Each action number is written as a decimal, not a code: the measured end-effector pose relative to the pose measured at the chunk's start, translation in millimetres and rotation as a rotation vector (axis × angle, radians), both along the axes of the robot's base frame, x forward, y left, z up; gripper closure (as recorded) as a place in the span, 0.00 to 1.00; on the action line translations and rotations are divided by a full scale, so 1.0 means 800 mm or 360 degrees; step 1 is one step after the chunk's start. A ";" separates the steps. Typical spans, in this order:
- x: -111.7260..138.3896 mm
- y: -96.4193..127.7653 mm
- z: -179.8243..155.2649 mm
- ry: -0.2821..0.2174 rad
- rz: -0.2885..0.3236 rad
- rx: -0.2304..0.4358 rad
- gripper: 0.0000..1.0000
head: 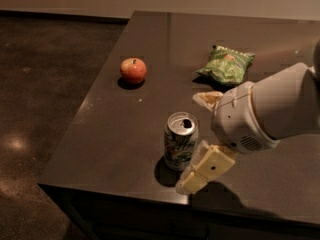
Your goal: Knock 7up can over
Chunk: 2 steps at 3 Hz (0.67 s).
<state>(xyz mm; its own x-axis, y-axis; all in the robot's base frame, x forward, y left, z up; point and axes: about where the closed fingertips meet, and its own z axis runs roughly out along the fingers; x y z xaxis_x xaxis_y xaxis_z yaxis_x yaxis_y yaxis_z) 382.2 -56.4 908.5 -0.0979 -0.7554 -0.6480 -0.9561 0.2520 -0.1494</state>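
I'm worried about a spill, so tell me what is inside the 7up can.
The 7up can stands upright on the table, its top open. Only a dark hole shows, and any drink inside is hidden. The open gripper is right beside it.

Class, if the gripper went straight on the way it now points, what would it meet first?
Probably the upright silver-white aluminium 7up can with green lettering: the gripper sits just right of it in the picture, pointing left, jaws open. Depth is unclear, so it might pass in front.
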 end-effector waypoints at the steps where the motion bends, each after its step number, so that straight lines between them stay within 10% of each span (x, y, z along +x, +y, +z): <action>1: 0.007 0.016 -0.008 -0.0007 -0.0019 0.0060 0.12; 2: 0.018 0.021 -0.011 0.0002 -0.0048 0.0110 0.26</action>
